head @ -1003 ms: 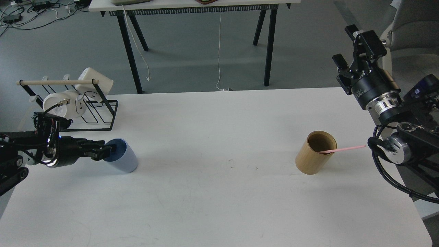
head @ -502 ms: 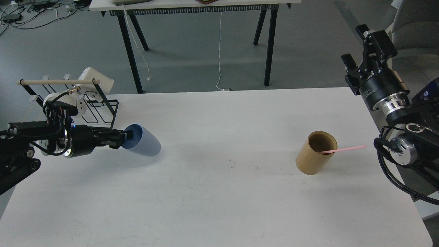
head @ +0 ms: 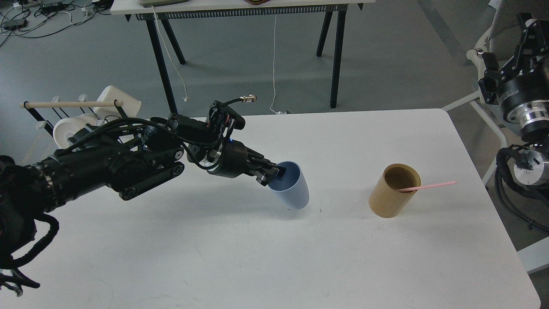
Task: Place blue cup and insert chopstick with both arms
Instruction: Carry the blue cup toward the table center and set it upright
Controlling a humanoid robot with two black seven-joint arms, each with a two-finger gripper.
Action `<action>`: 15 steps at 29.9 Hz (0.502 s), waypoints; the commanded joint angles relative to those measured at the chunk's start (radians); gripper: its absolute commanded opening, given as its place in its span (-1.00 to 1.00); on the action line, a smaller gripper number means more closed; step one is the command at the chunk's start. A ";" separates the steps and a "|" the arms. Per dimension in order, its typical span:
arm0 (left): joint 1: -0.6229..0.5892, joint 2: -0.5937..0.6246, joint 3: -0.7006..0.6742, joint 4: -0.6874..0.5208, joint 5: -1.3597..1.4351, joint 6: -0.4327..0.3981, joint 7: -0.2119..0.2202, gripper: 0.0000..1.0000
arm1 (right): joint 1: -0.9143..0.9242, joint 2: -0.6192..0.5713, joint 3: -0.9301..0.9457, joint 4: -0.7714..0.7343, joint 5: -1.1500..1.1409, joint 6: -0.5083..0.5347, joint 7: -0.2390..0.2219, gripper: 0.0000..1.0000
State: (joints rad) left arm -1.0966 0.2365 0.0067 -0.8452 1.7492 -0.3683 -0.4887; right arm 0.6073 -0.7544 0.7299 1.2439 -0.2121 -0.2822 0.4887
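The light blue cup [head: 292,187] is at the middle of the white table [head: 274,257], tilted, its base clear of the surface. My left gripper [head: 273,174] is shut on the cup's near rim, one finger inside the mouth. A pale pink chopstick [head: 429,186] leans out of the tan wooden cylinder [head: 392,192] to the cup's right, its free end pointing right. My right gripper [head: 514,47] is raised off the table's right edge, far from the chopstick, with its fingers spread and nothing between them.
A black wire rack [head: 103,128] with a wooden dowel [head: 70,104] and white mugs [head: 118,101] stands at the table's back left, partly behind my left arm. A black-legged table [head: 240,6] stands behind on the grey floor.
My left arm has carried the blue cup from the table's left side to the middle. My right gripper has drawn back to the right and upward.
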 commanded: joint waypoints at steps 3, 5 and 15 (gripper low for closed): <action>-0.008 -0.135 0.030 0.146 0.136 0.002 0.000 -0.99 | 0.000 0.000 0.002 -0.004 0.002 0.000 0.000 0.91; -0.006 -0.146 0.029 0.146 0.138 0.002 0.000 -0.98 | 0.000 0.000 0.002 -0.006 0.002 0.000 0.000 0.91; 0.017 -0.140 0.026 0.143 0.135 -0.004 0.000 -0.68 | 0.000 0.000 0.000 -0.006 0.002 0.003 0.000 0.91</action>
State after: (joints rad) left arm -1.0832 0.0881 0.0394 -0.6989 1.8897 -0.3680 -0.4887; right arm 0.6073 -0.7545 0.7317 1.2379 -0.2103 -0.2798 0.4887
